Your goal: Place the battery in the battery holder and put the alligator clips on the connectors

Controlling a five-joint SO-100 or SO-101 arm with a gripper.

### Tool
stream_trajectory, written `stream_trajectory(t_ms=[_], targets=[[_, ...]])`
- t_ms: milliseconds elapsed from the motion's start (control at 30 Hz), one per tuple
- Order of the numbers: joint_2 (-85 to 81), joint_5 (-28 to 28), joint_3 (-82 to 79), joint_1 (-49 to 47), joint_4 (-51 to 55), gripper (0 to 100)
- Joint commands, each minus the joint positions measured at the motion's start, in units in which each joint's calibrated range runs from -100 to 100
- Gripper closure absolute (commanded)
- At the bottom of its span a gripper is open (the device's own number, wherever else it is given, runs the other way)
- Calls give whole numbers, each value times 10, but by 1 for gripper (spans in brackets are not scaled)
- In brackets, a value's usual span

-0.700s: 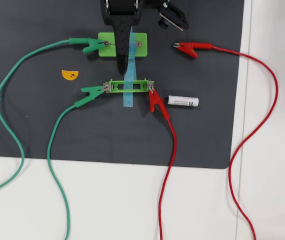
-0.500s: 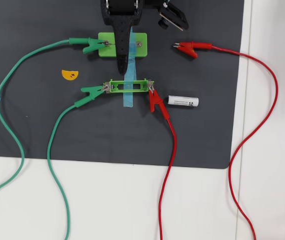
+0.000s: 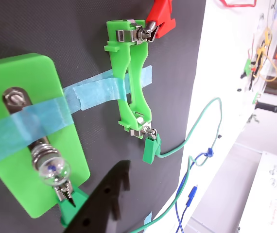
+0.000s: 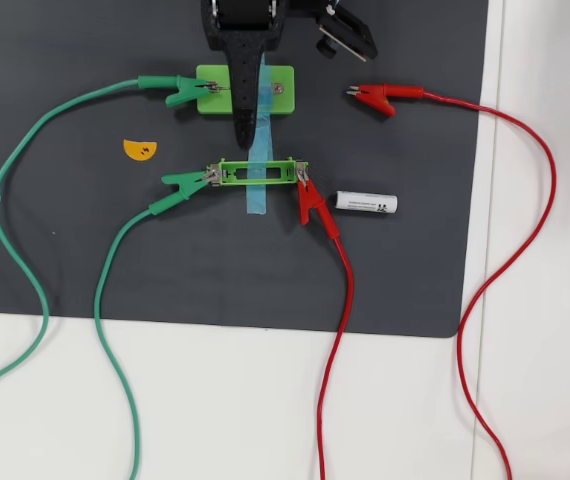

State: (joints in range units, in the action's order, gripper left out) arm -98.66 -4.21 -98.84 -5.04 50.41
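A: Narrow bright-green plastic battery holder (image 4: 256,173) is seen at mid-mat, taped down by a blue tape strip (image 4: 257,198), its frame empty. A green-sleeved alligator clip (image 4: 183,183) is clamped on its left end tab, a red-sleeved alligator clip (image 4: 311,201) on its right (overhead view).

B: And the small white cylindrical battery (image 4: 367,203)?

A: It is found lying flat on the dark grey mat (image 4: 65,260), just right of the red clip, apart from the holder.

B: Black two-finger gripper (image 4: 246,135)?

A: It is held over the wider green block (image 4: 283,90) above the holder, with nothing seen gripped; whether its fingers are spread or closed cannot be told.

B: Other clips?

A: A second green clip (image 4: 187,92) is fixed on the block's left side; a second red clip (image 4: 373,97) lies loose on the mat, upper right. In the wrist view a small glass bulb (image 3: 52,171) is noted on the block (image 3: 26,141).
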Motion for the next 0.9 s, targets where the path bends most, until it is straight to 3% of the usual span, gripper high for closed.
stream_trajectory(t_ms=[0,667,867], targets=[[-6,-3,-9,6,-10,59],[-6,1,-6,-1,-17,59],[109,-1,140,-31,-18,59]])
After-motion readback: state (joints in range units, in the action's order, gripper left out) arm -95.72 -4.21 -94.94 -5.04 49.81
